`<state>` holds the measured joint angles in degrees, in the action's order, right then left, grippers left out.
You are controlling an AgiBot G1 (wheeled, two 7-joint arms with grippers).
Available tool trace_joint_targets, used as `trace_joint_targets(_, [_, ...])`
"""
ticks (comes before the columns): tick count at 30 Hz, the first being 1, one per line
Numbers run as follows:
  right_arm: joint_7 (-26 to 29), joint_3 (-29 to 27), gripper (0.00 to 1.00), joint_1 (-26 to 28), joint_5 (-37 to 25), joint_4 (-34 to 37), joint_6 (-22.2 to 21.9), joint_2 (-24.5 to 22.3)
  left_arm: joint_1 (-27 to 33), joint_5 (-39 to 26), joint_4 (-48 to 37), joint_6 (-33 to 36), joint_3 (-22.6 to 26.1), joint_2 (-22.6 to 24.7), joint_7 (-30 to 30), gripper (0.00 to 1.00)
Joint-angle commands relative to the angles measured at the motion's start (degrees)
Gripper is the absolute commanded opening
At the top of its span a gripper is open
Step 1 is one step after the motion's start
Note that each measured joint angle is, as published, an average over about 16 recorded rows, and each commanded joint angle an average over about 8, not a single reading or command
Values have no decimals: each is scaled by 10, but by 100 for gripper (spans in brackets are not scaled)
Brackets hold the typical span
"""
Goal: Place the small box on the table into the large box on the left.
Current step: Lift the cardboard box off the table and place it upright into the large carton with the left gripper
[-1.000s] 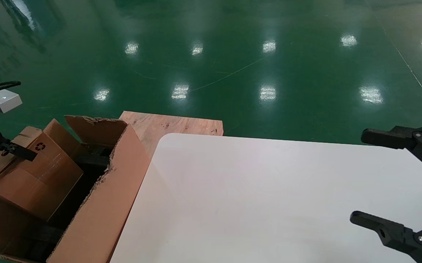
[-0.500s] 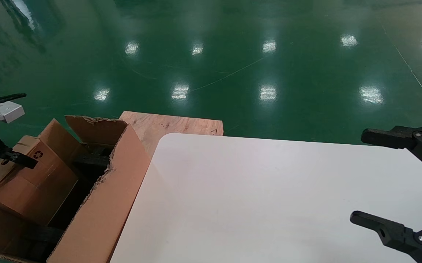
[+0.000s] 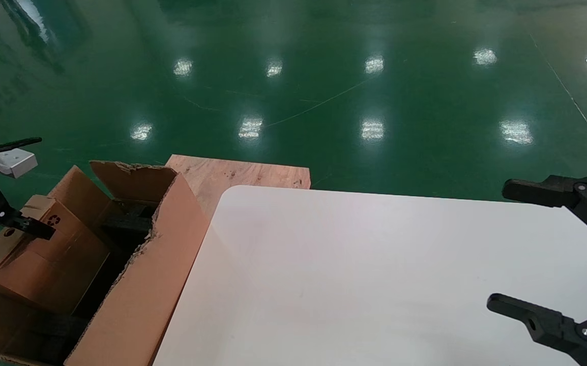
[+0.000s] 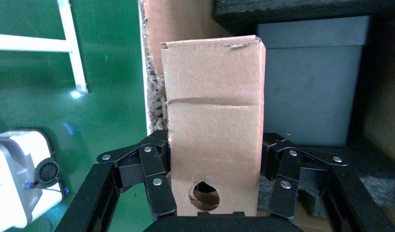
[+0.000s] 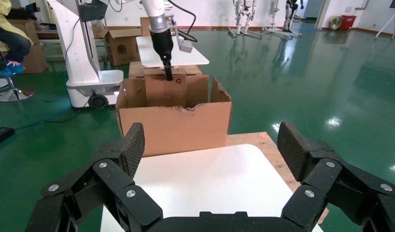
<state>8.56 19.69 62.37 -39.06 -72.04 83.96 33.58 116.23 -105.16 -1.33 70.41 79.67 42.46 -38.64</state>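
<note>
Left gripper [image 4: 215,181] over the large box [image 3: 136,284], fingers [image 4: 154,176] clamped on both sides of the small box [image 3: 44,249], held tilted and partly lowered into the large box, by black foam [image 3: 125,221]. Right gripper [image 5: 210,154] parked above the tabletop [image 3: 354,274] right of the large box, fingers spread wide

The head view looks down over the surface [image 3: 375,279]; both wrist views face the large box [image 5: 174,126], the left from close up.
</note>
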Motion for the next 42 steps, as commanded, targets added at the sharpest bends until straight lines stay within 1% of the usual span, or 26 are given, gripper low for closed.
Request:
trace_joint_targets(1, [0, 0, 100, 0, 0, 0, 0, 0, -8, -1, -2, -10, 1, 1, -7, 0])
trace_joint_targets(7, [0, 0, 100, 0, 0, 0, 0, 0, -40, -1, -2, -27, 0, 4, -17, 0])
trace_joint_targets(16, [0, 0, 100, 0, 0, 0, 0, 0, -47, -1, 1, -24, 0, 2, -20, 0])
trace_joint_targets(17, [0, 0, 100, 0, 0, 0, 0, 0, -47, 0, 2, -22, 0, 2, -20, 4])
trace_joint_targets(18, [0, 0, 100, 0, 0, 0, 0, 0, -48, 1, 3, -21, -1, 1, -19, 14])
trace_joint_targets(24, [0, 0, 100, 0, 0, 0, 0, 0, -51, 7, 5, -13, -5, -2, -15, 89])
trace_joint_targets(25, [0, 0, 100, 0, 0, 0, 0, 0, -51, 7, 5, -13, -6, -3, -15, 98])
trace_joint_targets(26, [0, 0, 100, 0, 0, 0, 0, 0, -51, 7, 5, -12, -6, -3, -15, 100])
trace_joint_targets(42, [0, 0, 100, 0, 0, 0, 0, 0, -50, 6, 5, -11, -5, -3, -15, 100])
